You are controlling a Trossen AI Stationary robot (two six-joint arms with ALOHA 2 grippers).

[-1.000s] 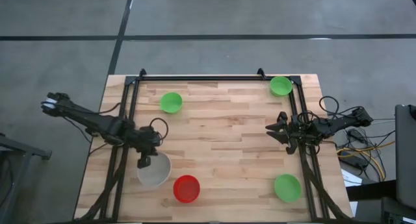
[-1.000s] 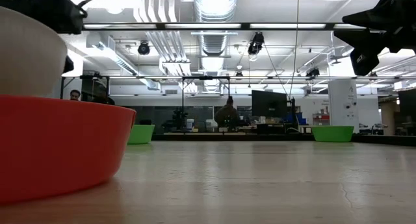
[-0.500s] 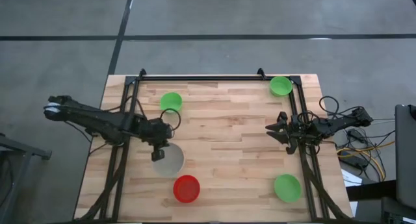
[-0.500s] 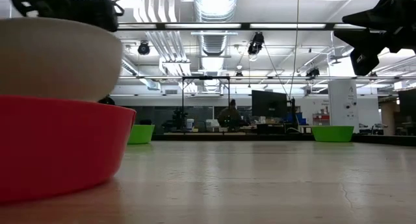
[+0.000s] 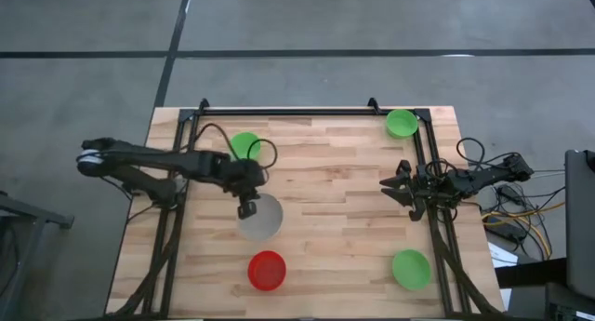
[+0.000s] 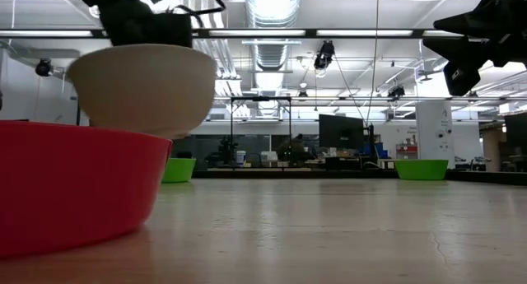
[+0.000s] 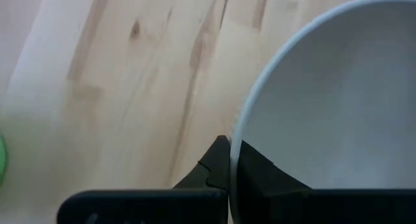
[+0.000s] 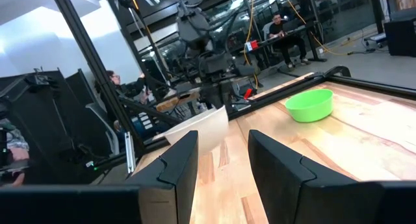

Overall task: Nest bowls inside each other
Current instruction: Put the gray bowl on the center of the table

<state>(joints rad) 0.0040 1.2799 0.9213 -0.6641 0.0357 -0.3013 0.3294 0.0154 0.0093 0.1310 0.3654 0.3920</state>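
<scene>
An off-white bowl (image 5: 261,218) hangs above the table left of centre, held by my left gripper (image 5: 247,209), which is shut on its rim. In the low view the off-white bowl (image 6: 142,86) floats clear of the wood behind the red bowl (image 6: 74,185). The red bowl (image 5: 267,270) stands on its base near the front edge. Three green bowls stand on the table: far left (image 5: 244,145), far right (image 5: 402,124), near right (image 5: 410,268). My right gripper (image 5: 395,186) waits open at the right edge, touching nothing. My left gripper holds the off-white bowl by its rim (image 7: 234,160), on the side toward the table's left. One finger (image 7: 260,175) is inside the bowl and one (image 7: 211,169) outside. The fingers slant down from the table's left. The bowl hangs upright, mouth up, clear of the table.
Black frame rails run along the table's left (image 5: 186,172), far and right (image 5: 429,172) sides. The middle of the wooden top (image 5: 325,209) is bare. Beyond the table lies a room with desks, monitors and people.
My left gripper has carried the off-white bowl from beside the red bowl toward the table's right and far edges, to left of centre, rising a little. The bowl stays upright and clear of the table. The red bowl has not moved.
</scene>
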